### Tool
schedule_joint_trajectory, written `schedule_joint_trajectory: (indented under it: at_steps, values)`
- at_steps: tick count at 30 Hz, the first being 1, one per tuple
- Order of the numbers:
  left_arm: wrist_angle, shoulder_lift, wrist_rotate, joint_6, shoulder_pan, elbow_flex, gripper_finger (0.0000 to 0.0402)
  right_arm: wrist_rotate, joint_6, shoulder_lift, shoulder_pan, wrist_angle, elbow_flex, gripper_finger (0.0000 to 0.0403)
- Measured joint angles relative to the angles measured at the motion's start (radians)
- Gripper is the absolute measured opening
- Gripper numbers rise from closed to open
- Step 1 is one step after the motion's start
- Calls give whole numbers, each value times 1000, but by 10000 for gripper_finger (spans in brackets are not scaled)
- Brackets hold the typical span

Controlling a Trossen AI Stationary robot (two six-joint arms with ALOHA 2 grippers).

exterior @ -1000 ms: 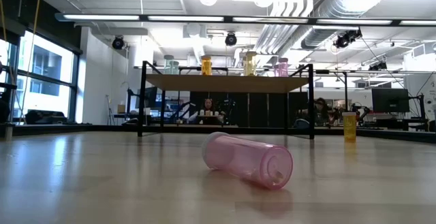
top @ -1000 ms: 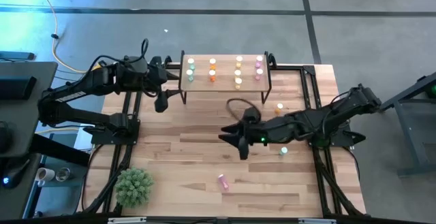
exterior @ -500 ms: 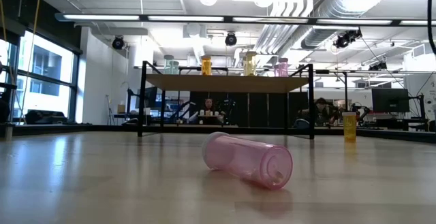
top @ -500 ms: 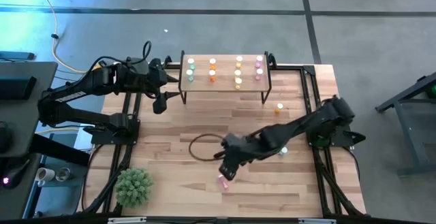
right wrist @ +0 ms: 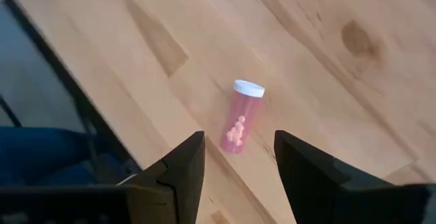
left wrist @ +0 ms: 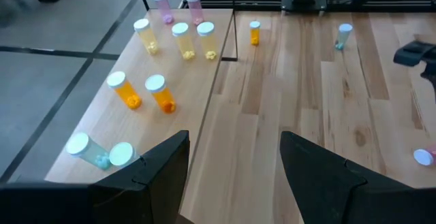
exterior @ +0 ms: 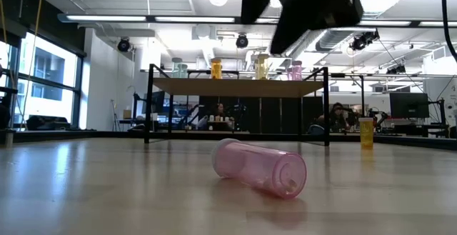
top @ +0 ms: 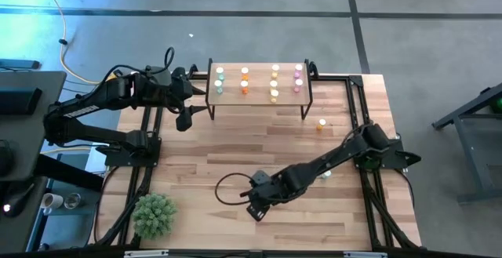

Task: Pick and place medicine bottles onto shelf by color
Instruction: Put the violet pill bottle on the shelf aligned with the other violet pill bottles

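- The right gripper (top: 255, 208) is extended low over the near part of the table (top: 196, 164), directly above a pink bottle (right wrist: 240, 120) that lies on its side on the wood.
- In the right wrist view, the two fingers (right wrist: 180, 166) stand apart with the pink bottle visible in the gap beyond them; nothing is gripped and no contact with the bottle shows.
- In the low view, the pink bottle (exterior: 259, 166) rests on the tabletop with its base toward the camera, and the right gripper (exterior: 303, 6) hangs above it.
- The left gripper (top: 184, 119) is positioned beside the left end of the shelf (top: 259, 93), with its fingers (left wrist: 146, 176) spread wide and empty.
- The shelf (left wrist: 170, 125) carries upright bottles grouped by colour: green (left wrist: 102, 152), orange (left wrist: 143, 91), yellow (left wrist: 180, 39) and pink (left wrist: 177, 5).
- An orange bottle (top: 321, 124) stands on the table near the shelf's right end.
- A green bottle (top: 326, 174) stands on the table near the right arm.
- A small green plant (top: 154, 215) sits at the near left corner of the table.
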Motion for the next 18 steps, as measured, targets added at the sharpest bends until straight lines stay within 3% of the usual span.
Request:
schedule_joint_trajectory:
  at_steps: [12,18]
  values:
    - [0,0,0,-1,0,0,218,-17,49,103,15,96,0,167]
    - [0,0,0,-22,0,0,218,-79,56,151,15,115,0,167]
